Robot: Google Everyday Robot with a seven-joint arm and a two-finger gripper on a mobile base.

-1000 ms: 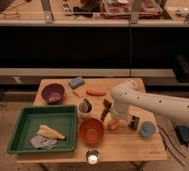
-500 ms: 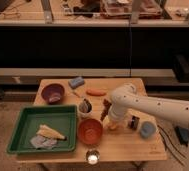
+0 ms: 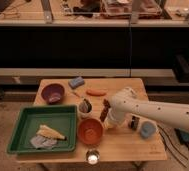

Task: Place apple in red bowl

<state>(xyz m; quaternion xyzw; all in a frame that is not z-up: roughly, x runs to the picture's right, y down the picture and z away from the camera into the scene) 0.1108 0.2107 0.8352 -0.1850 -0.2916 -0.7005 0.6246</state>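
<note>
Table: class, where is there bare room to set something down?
Bare: the front right strip of the table, right of the red bowl; the back right corner behind the arm. Crowded: the middle, where the gripper hangs between carrot and red bowl.

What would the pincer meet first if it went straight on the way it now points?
Pointing down beside the red bowl, the pincer would probably meet the table first, though whatever lies directly under it is hidden.
</note>
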